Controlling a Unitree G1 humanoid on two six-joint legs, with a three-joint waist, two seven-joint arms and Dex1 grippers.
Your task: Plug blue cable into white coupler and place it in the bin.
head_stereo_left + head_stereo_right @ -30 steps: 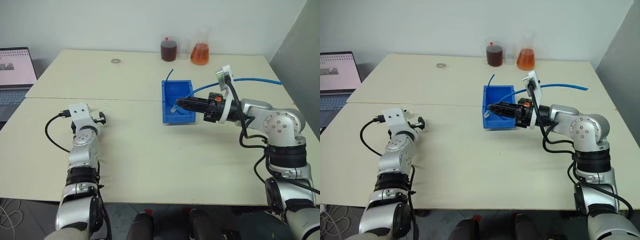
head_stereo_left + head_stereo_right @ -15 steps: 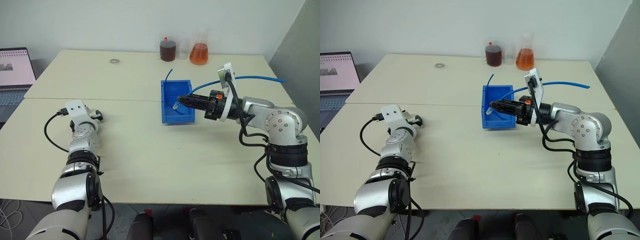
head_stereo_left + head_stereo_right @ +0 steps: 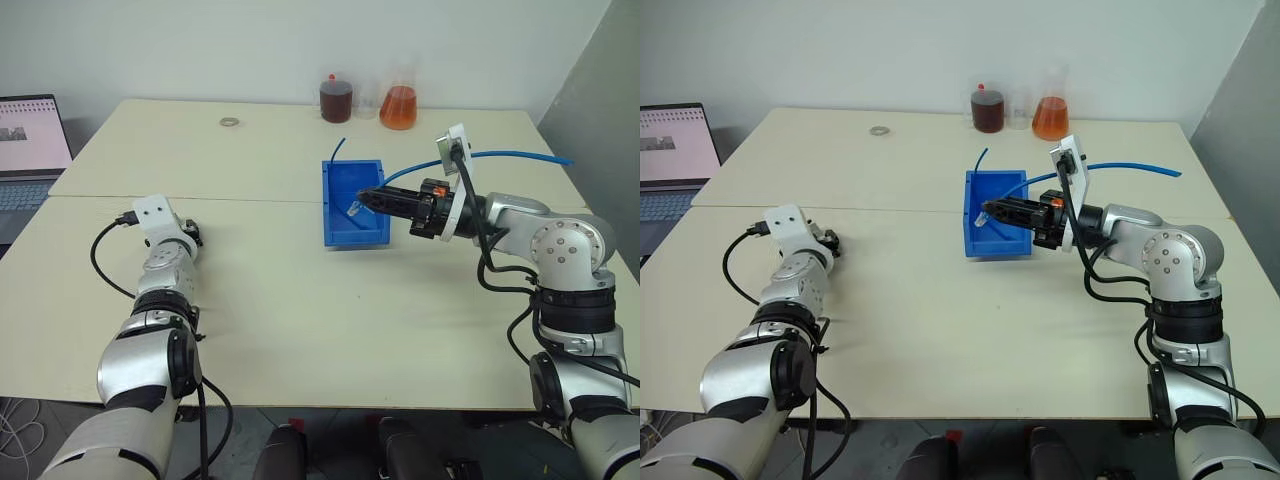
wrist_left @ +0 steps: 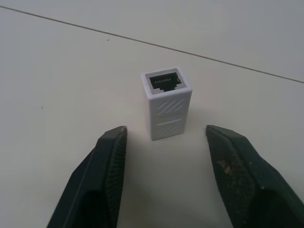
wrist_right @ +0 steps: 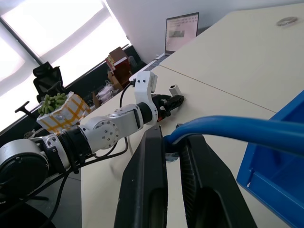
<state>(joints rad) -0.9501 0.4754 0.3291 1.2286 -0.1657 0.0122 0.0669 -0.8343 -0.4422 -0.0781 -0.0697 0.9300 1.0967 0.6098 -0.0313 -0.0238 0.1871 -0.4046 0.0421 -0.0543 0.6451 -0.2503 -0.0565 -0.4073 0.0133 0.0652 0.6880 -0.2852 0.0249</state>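
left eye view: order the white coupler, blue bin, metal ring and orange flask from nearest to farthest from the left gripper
1. white coupler, on the table just ahead of the left gripper.
2. bin, mid-table toward the right arm.
3. metal ring, far side of the table; close to the bin's distance, ranking unsure.
4. orange flask, far edge.

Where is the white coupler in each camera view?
Left eye: too small to make out; look just ahead of the left pincer.
Right eye: the same, by that pincer.
Left wrist: the coupler stands upright mid-picture, inside the open pincer, untouched.
Right wrist: a tiny white block on the table just beyond that pincer.
Shared landmark: the left pincer.
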